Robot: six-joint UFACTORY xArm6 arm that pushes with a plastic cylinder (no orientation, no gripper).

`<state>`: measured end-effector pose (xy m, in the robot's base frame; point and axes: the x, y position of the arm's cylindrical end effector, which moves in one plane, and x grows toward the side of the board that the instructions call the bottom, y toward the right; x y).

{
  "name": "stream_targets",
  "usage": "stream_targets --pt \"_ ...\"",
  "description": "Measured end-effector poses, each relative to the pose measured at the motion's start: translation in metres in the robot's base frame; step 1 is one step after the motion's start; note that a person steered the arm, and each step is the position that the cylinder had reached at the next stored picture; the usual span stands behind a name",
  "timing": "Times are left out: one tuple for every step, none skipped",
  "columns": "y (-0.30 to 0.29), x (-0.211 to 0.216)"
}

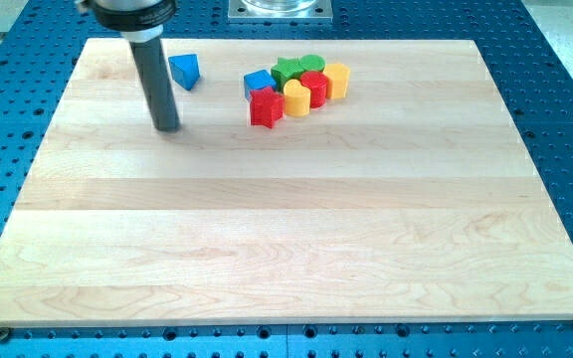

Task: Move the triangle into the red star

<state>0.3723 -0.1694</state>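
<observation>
Triangle not yet at the star; the push is still to come.

Nearest, the wooden tabletop [286, 259] lies bare. Farther back, my tip [168, 128] rests at seven o'clock of the blue triangle [184, 71], apart from it. The red star [266, 107] fronts a cluster at three o'clock, well apart from the triangle. No end effector exists, only a rod. Blue perforated bench [565, 119] surrounds.

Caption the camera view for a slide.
My tip rests left of and below the blue triangle, apart from it; the red star sits in the cluster to the right.
</observation>
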Motion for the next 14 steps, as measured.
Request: stream_targets --pt "-0.021 -0.083" --pt "-0.018 -0.127" --pt "0.053 -0.092" --pt "0.098 -0.035" --pt "0.123 -0.004" --pt "0.123 0.024" --pt "0.126 0.049" --pt "0.164 0.004" --pt "0.164 -0.003" --pt "0.14 0.03" --pt "0.133 0.071" --pt "0.214 0.069" --pt "0.235 0.024" --pt "0.236 0.036"
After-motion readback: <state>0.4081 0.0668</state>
